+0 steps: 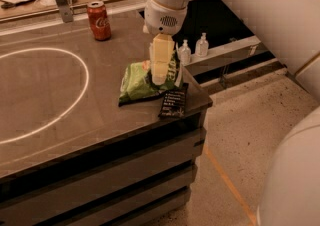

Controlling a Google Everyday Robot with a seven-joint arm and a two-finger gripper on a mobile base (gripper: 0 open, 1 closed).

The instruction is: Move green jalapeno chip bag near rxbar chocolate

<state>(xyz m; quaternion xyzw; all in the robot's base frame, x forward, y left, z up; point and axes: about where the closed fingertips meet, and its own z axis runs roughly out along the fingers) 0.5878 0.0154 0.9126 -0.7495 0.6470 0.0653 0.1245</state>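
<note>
On the worktop (60, 120) we saw the green chip bag (140, 84) lying right beside the black bar (173, 103). It looked light, puffy and crinkly, so we would pinch its edge softly. The tool (160, 72) was open above the bag's end nearest the bar. We could not read the white words on either wrapper. The curly writing on the red can (99, 20) looked like Coca-Cola.

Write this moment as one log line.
gripper: above table corner, open over chip bag | chip bag: beside rxbar | can: at back
</note>
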